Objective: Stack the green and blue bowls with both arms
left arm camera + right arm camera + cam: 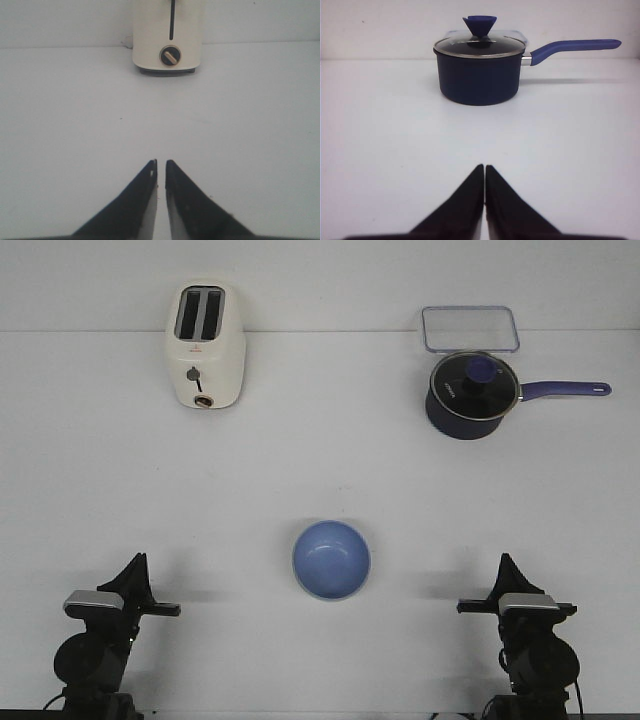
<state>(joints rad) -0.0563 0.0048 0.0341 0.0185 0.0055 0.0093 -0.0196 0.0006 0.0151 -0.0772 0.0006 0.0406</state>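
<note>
A periwinkle blue bowl stands upright on the white table, in the middle near the front. No green bowl shows on its own in any view. My left gripper rests at the front left, well left of the bowl. In the left wrist view its jaws are nearly together with a thin slit, holding nothing. My right gripper rests at the front right, well right of the bowl. In the right wrist view its jaws are closed and empty. The bowl is out of both wrist views.
A cream toaster stands at the back left and shows in the left wrist view. A dark navy pot with a glass lid stands at the back right, handle pointing right, also in the right wrist view. A clear rectangular container lies behind the pot.
</note>
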